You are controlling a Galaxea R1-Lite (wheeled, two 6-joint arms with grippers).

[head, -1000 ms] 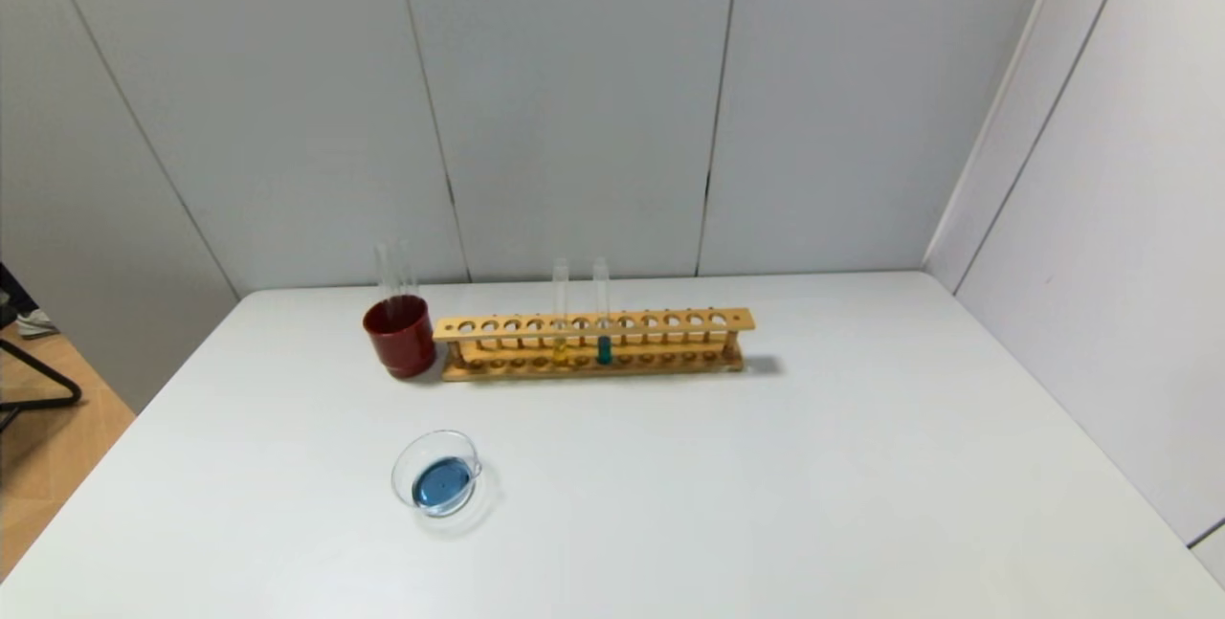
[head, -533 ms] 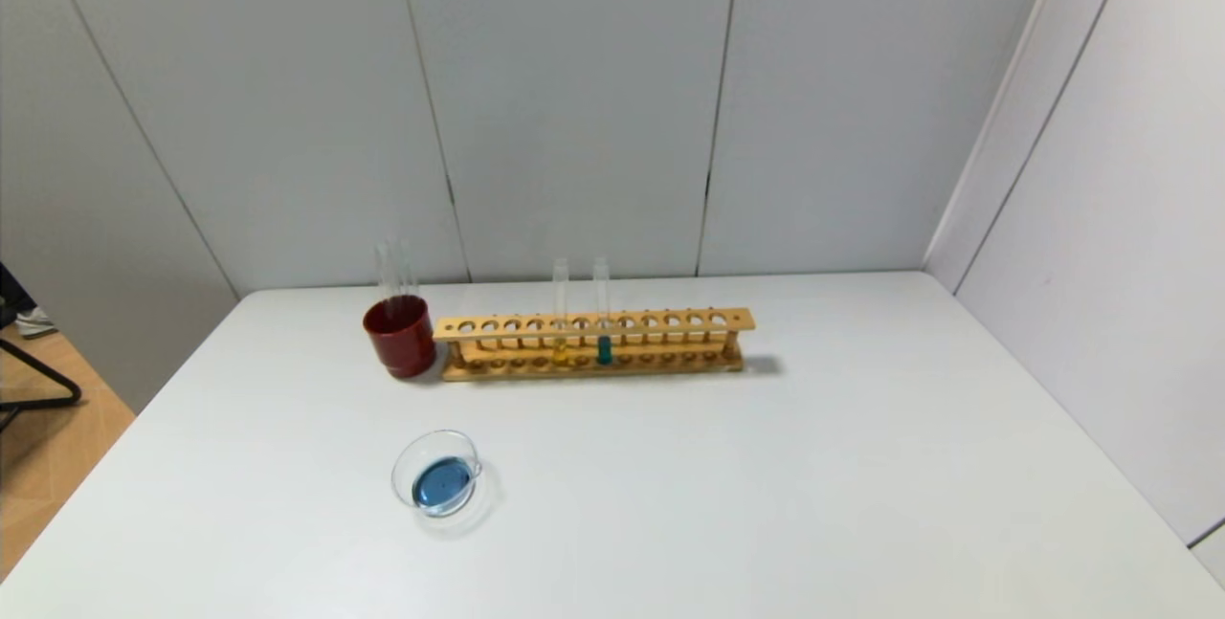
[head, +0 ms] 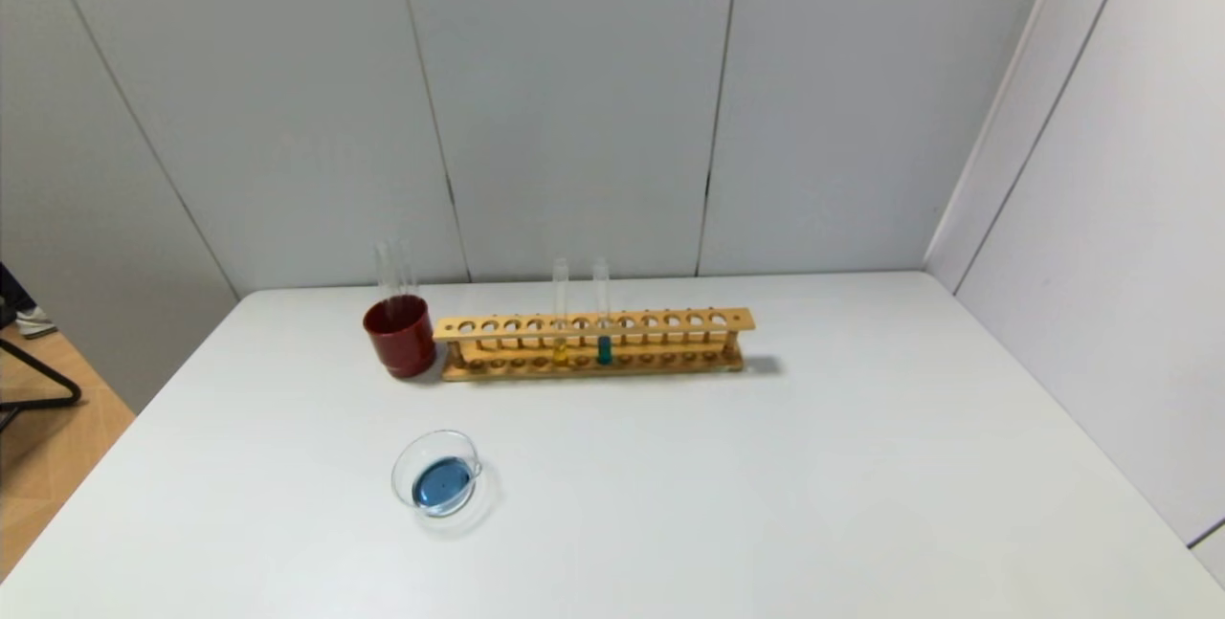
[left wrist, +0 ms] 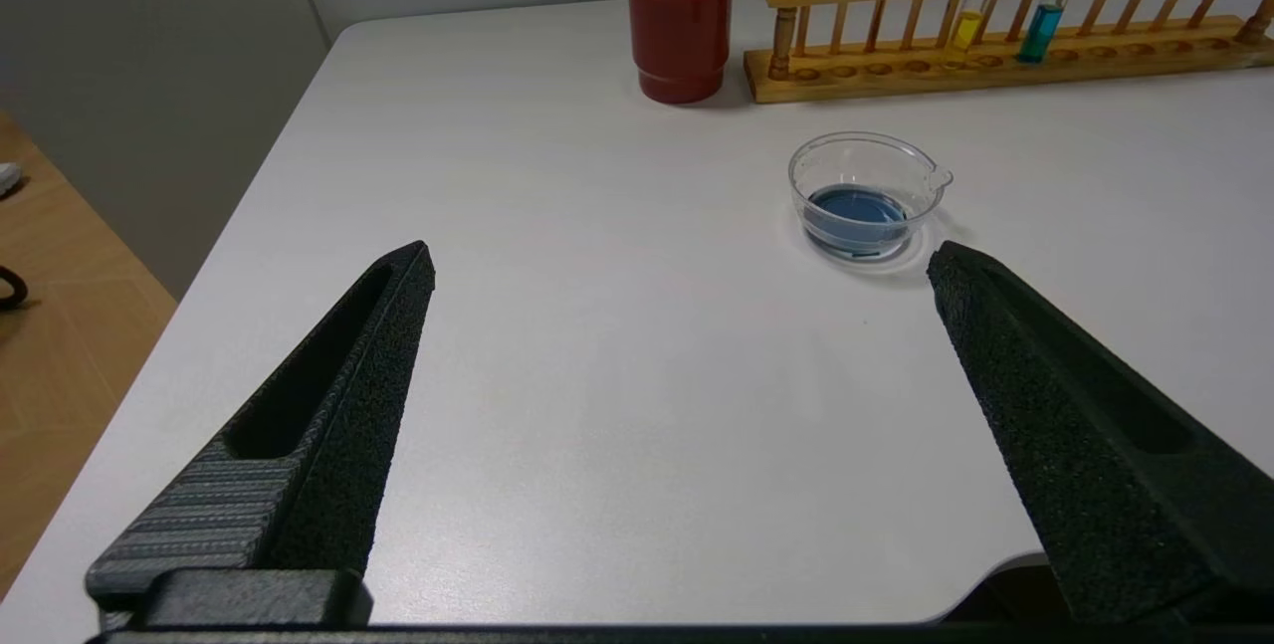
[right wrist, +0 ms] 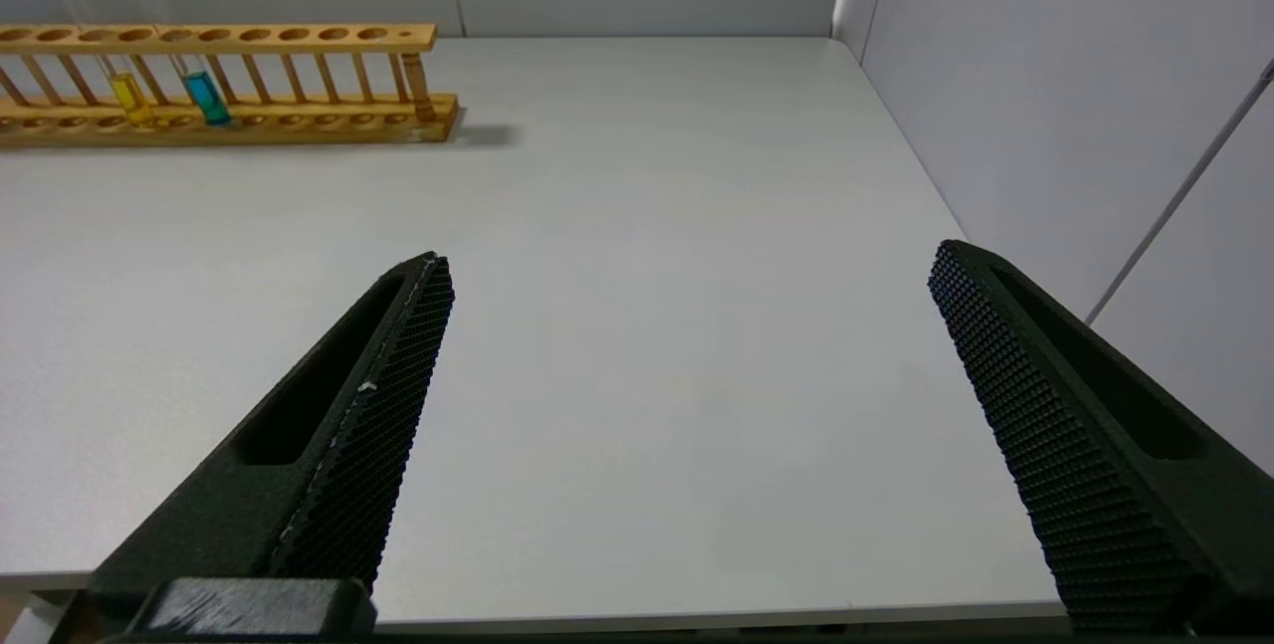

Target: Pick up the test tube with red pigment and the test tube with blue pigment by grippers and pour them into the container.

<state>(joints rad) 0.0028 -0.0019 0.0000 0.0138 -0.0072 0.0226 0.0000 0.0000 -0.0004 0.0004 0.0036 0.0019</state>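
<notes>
The container [head: 406, 462], a clear glass dish, holds a pool of blue liquid and sits on the white table, left of centre. It also shows in the left wrist view [left wrist: 808, 176]. No tube with red or bright blue liquid shows. Two clear tubes [head: 394, 267] stand in the dark red cup [head: 400, 342] and look empty. My left gripper [left wrist: 684, 256] is open and empty, well above the table's near edge, short of the dish. My right gripper [right wrist: 689, 256] is open and empty over the near right part of the table. Neither gripper shows in the head view.
A wooden rack [head: 593, 324] stands at the back beside the red cup. It holds a yellow-liquid tube [head: 560, 351] and a darker teal-liquid tube [head: 604, 349]. Grey walls close the back and right side. The table's left edge drops to the floor.
</notes>
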